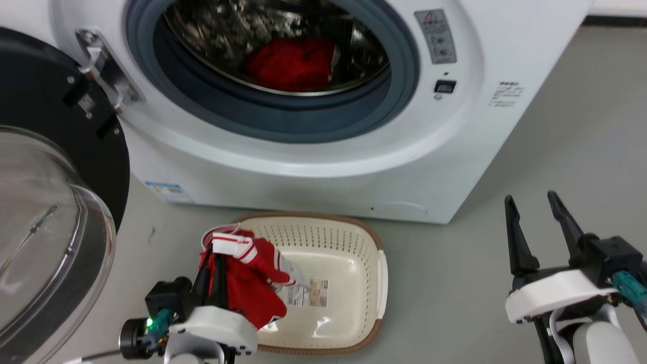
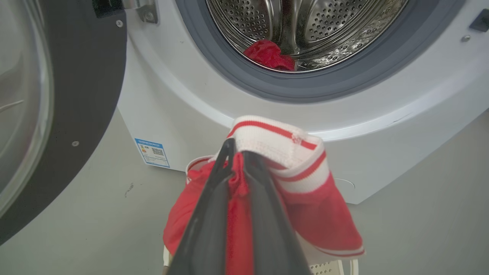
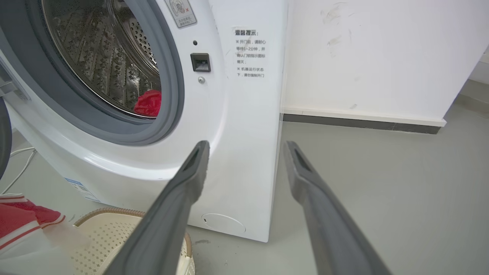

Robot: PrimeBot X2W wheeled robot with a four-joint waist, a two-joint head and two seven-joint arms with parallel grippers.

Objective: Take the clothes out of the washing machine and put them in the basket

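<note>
- We see the left gripper (image 1: 216,255) at the lower left of the head view, clamped on a red garment (image 1: 252,283). In the left wrist view its two dark fingers (image 2: 214,214) meet almost at the tips (image 2: 236,149) with a fold of red cloth pinched between them.
- The garment's (image 2: 317,214) white band with red stripes drapes over the fingertips, and the rest hangs down beside them.
- It hangs over the left part of the basket (image 1: 376,242), which stands on the floor (image 1: 556,126) just in front of the washing machine (image 1: 303,167).
- The right gripper (image 1: 529,198) is at the lower right, its fingers spread wide apart. It holds nothing and touches nothing. In the right wrist view (image 3: 246,147) it points at the machine's right front corner.
- Another red piece (image 1: 293,63) lies at the bottom of the steel drum (image 1: 227,30). The door (image 1: 50,227) stands open at the left.
- A paper label (image 1: 308,292) lies on the basket's floor, but we cannot read its print.
- A blue-and-white sticker (image 2: 153,152) with a small square code sits low on the machine's front, at the left.
- A grey warning sticker (image 1: 435,36) with a triangle sign is at the upper right of the porthole.
- Further right is a notice (image 3: 250,53) in Chinese, headed "温馨提示". Its smaller lines are too fine for us to read with confidence.
</note>
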